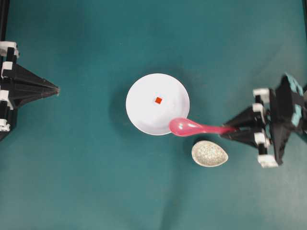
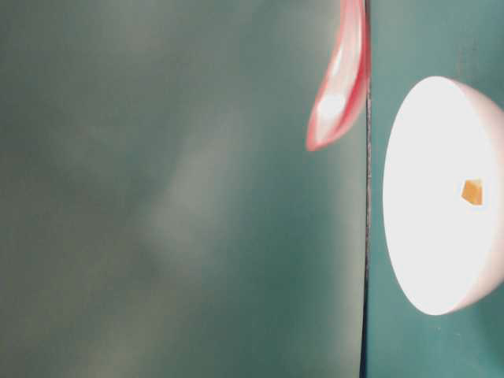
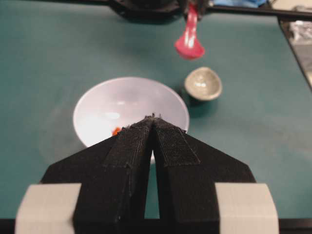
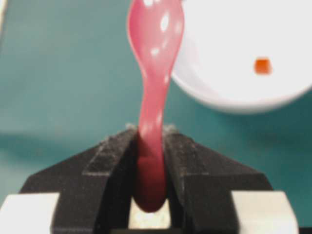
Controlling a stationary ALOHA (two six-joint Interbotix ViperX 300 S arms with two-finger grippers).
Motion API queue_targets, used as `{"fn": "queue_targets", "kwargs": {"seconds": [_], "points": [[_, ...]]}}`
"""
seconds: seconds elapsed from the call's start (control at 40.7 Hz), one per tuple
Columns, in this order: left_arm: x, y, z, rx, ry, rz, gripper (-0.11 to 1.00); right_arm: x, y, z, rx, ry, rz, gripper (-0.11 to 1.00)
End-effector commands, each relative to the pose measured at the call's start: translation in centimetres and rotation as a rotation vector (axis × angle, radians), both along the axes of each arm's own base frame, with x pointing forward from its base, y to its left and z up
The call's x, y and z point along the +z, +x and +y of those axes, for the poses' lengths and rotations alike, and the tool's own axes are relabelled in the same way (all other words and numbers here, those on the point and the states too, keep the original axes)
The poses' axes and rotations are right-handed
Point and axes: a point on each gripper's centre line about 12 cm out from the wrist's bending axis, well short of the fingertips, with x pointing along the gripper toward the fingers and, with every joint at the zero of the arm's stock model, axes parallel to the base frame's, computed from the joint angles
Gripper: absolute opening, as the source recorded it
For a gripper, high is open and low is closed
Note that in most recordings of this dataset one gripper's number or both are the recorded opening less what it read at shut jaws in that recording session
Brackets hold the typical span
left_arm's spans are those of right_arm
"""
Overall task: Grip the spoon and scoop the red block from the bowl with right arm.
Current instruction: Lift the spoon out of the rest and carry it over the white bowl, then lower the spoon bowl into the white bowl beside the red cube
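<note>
While my left pincer (image 1: 56, 89) idles closed, empty, far left | bowl (image 1: 139, 115) mid-table, red block (image 1: 159, 100) at its centre, tiny, light, will skid | spoon (image 1: 189, 127) glossy, stiff, slippery, scoop over bowl's rim | right pincer (image 1: 231, 129) clamps handle end, good hold | speckled dish (image 1: 209, 154) just beside.

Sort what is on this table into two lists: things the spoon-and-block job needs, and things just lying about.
Needed for the job:
- spoon, held by its handle in the right claw
- red block, lying in the bowl
- bowl, white

Just lying about:
- speckled dish, beside the bowl
- left claw, shut and well away from the bowl
</note>
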Motion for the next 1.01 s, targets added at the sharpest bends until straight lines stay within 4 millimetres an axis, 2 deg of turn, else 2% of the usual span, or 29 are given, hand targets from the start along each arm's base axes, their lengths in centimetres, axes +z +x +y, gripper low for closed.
{"fn": "queue_targets", "kwargs": {"seconds": [0.0,0.172,0.32,0.565,0.86,0.983], "points": [[1.0,0.1,0.0,0.000,0.001,-0.028,0.00,2.9,1.4,-1.1,0.027,0.019,-0.017,0.23],[1.4,-0.1,0.0,0.000,0.001,-0.044,0.00,6.0,3.2,-3.7,0.049,0.060,0.006,0.23],[1.8,-0.3,0.0,0.000,0.001,-0.061,0.00,7.3,4.4,-5.6,0.071,0.102,0.050,0.23],[2.5,-0.7,0.0,0.000,0.001,-0.091,0.00,8.1,6.9,-7.1,0.090,0.216,0.126,0.23],[2.4,-1.2,0.0,0.000,0.004,-0.061,0.00,7.9,9.5,-8.1,-0.122,0.628,0.180,0.23],[2.1,-1.3,0.0,0.000,0.006,-0.029,0.00,7.5,9.5,-7.7,-0.133,0.688,0.247,0.23]]}}
